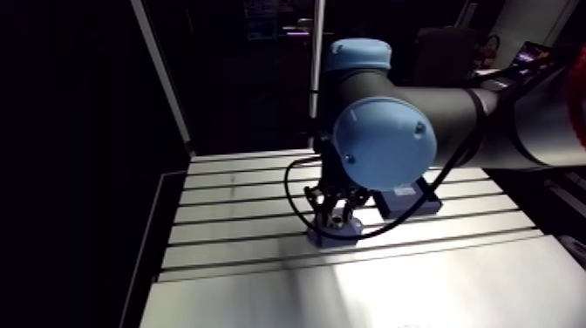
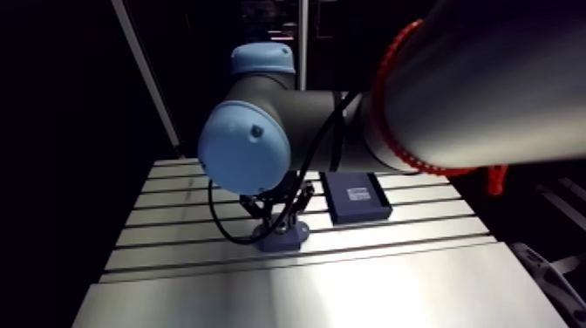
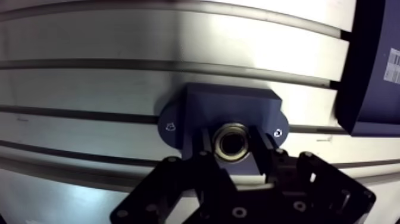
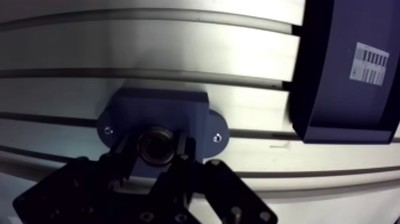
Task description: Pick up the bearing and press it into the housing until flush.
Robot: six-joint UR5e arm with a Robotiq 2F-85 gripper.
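Slotted table (image 3: 89,83); bearing (image 3: 231,141) between jaws

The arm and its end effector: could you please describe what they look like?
The dark grey tubular arm carries rounded light-blue joint caps. The black end effector has two fingers built from flat linkage plates dotted with screw heads.

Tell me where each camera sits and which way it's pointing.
Arm view: rides the upper link, looks down at the table; joint caps, wrist and end effector show.
Wrist view: on the wrist, looks down past the end effector's fingers at the bearing held between them.
Both show the blue housing and dark labelled box.
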